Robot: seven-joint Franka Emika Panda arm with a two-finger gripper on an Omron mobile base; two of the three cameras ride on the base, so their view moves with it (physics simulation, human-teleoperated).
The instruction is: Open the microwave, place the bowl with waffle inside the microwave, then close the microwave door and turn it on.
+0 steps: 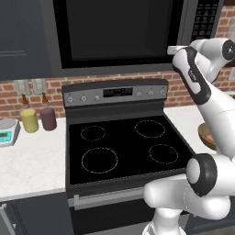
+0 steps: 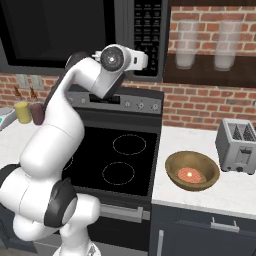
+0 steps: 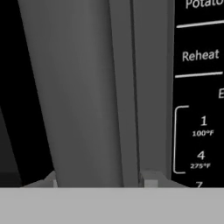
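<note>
At the microwave [image 2: 82,30], your gripper [image 3: 98,181] sits right up against the handle [image 3: 78,87], the grey upright bar just left of the keypad [image 2: 148,31]. The door [image 1: 117,32] is shut, so opening it is the step in hand. Centre the bar between the fingertips [image 3: 150,180], close firmly, then pull along the arc of the door, not straight back, or the grip may slip off. One fingertip stands each side of the bar, roughly half spread; you cannot tell whether they touch it yet. Well below the microwave and to its right, the bowl [image 2: 192,171] waits on the counter [image 2: 235,192] with the waffle [image 2: 192,175] inside.
</note>
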